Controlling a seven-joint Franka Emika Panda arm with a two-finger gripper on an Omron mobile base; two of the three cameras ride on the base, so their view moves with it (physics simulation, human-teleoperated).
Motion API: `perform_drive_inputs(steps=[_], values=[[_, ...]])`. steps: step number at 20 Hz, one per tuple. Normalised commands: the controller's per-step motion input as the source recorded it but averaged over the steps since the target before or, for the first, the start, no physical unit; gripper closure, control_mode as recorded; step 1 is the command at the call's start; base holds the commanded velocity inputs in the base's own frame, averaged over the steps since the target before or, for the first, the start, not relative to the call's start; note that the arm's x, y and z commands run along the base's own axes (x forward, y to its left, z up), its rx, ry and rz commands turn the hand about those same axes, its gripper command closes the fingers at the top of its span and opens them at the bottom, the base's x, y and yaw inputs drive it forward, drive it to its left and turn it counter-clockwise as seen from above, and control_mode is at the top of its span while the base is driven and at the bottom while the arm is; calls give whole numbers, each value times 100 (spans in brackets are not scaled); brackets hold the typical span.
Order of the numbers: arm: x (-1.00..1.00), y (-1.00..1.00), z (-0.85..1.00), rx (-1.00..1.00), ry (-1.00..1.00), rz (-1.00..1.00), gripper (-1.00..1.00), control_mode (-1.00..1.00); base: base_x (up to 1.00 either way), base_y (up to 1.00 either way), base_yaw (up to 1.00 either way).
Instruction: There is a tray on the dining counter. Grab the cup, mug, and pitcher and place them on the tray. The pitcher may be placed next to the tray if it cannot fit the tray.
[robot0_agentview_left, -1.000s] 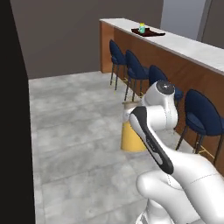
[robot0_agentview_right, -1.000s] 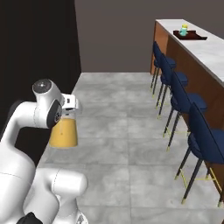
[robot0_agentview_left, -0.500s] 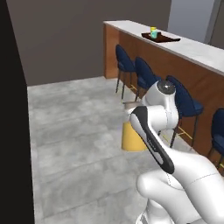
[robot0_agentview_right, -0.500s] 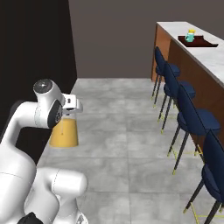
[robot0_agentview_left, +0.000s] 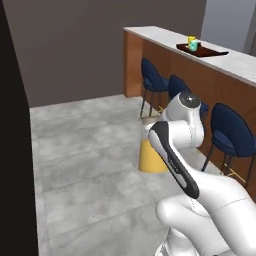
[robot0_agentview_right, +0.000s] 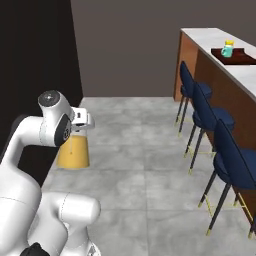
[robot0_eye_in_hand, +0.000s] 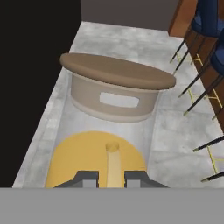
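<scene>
On the left of the right base view we see our white arm bent forward over the grey tiled floor (robot0_agentview_right: 150, 165), carrying the pitcher (robot0_agentview_right: 73, 150), a clear conical carafe with orange liquid that hangs in the air just below the wrist. In the hand view our gripper (robot0_eye_in_hand: 111, 178) is clenched on the pitcher (robot0_eye_in_hand: 103, 144): the two dark fingertips (robot0_eye_in_hand: 89, 178) sit close together on either side of its handle, with the round brown cork-like lid (robot0_eye_in_hand: 118, 72) beyond them and the orange liquid pooled near the tips. In the left base view the pitcher (robot0_agentview_left: 150, 152) shows as an orange cone partly hidden behind the forearm. Further right stands a row of dark blue bar stools (robot0_agentview_right: 200, 102) on thin black legs, lined along the brown wood-panelled front of the dining counter (robot0_agentview_right: 235, 75). On its white marble top, at the far right, the dark reddish-brown tray (robot0_agentview_right: 241, 55) lies flat, well apart from the pitcher. The teal mug (robot0_agentview_right: 228, 50) stands on the tray, and in the left base view the yellow cup (robot0_agentview_left: 191, 40) stands just behind the mug (robot0_agentview_left: 193, 46) on the same tray (robot0_agentview_left: 207, 51). A dark wall closes the far side of the room.
</scene>
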Motion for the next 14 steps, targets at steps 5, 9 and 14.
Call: perform_drive_inputs(steps=[5, 9, 14], values=[[0, 0, 0, 0, 0, 0, 100, 100, 100, 29, -3], [0, 0, 0, 0, 0, 0, 100, 100, 100, 29, -4], [0, 0, 0, 0, 0, 0, 100, 100, 100, 16, -4]])
